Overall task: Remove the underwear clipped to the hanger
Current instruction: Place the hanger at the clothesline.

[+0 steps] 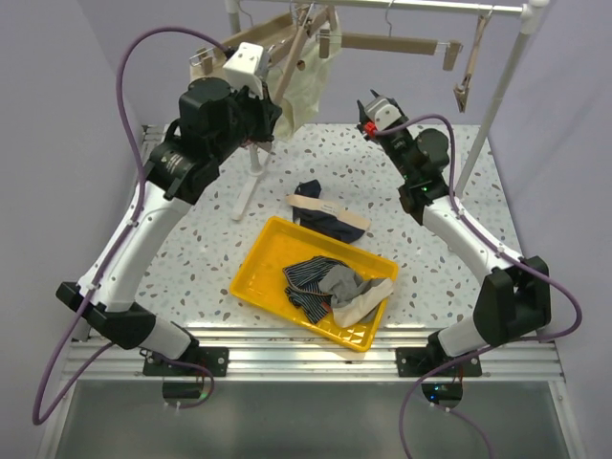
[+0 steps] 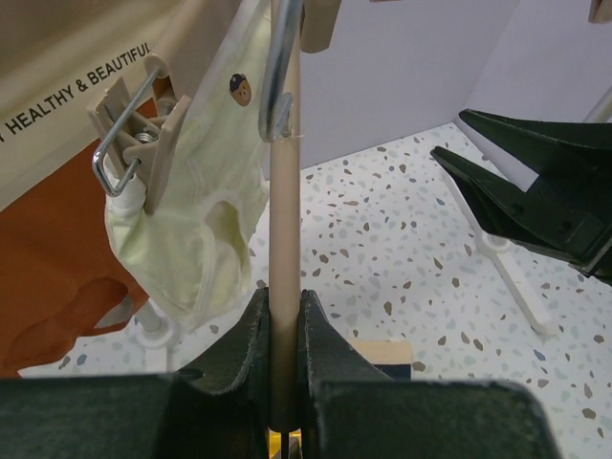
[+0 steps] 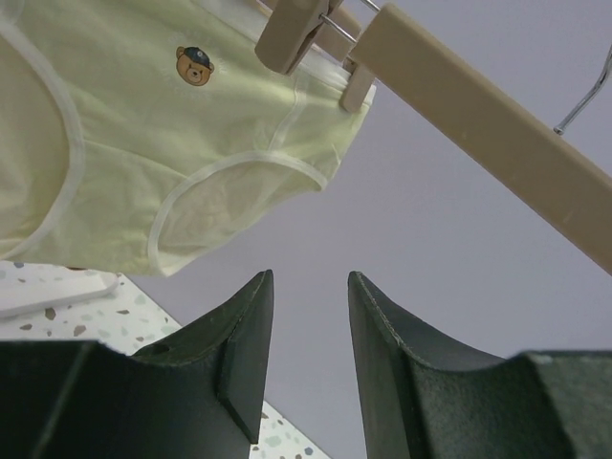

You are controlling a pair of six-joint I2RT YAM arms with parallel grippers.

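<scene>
Top view, left gripper (image 1: 260, 96): up at far-left of table (image 1: 191, 258), clamped on wooden hanger bar (image 1: 287, 59).
Top view, right gripper (image 1: 368, 107): raised, far-centre, jaws apart, holding nothing.
Top view, underwear: pale cream-green brief (image 1: 304, 91) hangs clipped at rail (image 1: 402, 6); striped + grey-white ones in yellow tray (image 1: 258, 258) near front edge; navy brief (image 1: 323, 218) on table just behind tray.
Left wrist: fingers (image 2: 251, 354) shut tight on the bar; clothespin (image 2: 143, 134) pinches cream brief.
Right wrist: jaws parted, below brief w/ bear print (image 3: 193, 64); not touching.

Soft matt cloth underwear (image 3: 143, 143); smooth, probably wooden hanger (image 3: 497, 124) (metal-sprung clips).
</scene>
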